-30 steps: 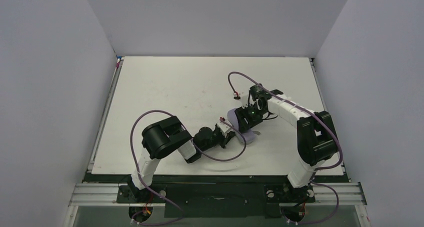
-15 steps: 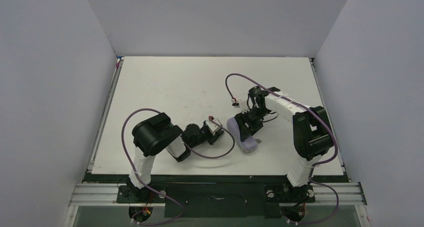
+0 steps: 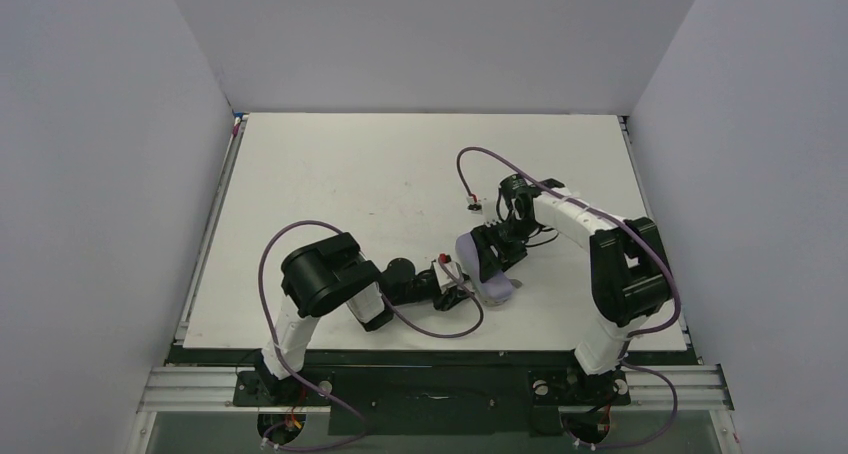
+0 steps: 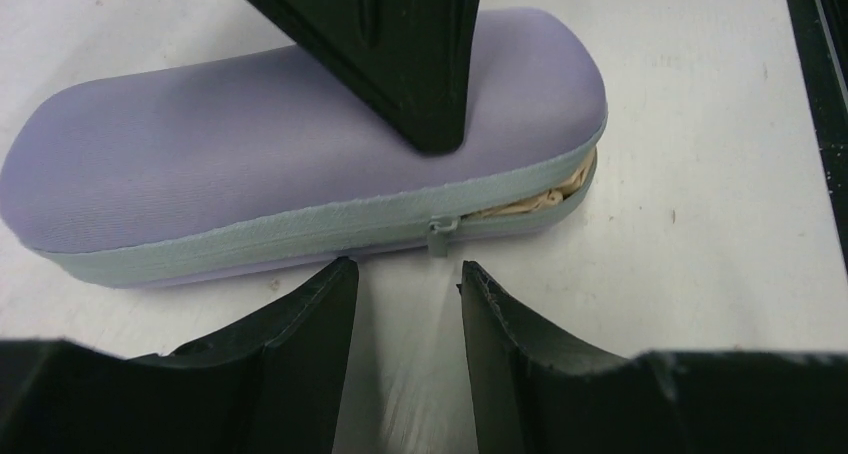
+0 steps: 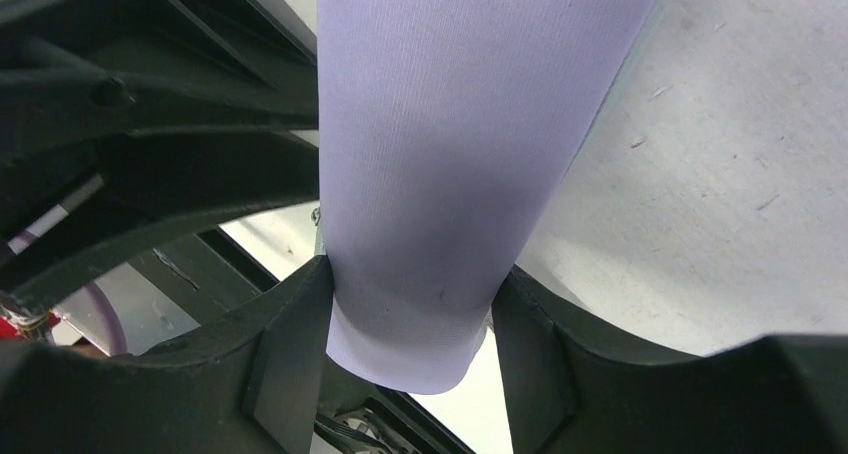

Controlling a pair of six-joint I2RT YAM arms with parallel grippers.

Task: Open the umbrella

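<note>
Lavender case (image 4: 250, 154) pinched by right tool (image 5: 410, 314), left tool (image 4: 408, 274) newly parted beside zipper pull (image 4: 437, 236), tan umbrella (image 4: 545, 196) peeking out

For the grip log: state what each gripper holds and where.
Right gripper clamps the lavender case across its body. Left gripper holds nothing, open just short of the zipper pull.

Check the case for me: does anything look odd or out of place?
Only the case: its zip gapes at one end, past the pull, and the tan umbrella bulges through the gap. The right gripper clamps the case across its middle.
</note>
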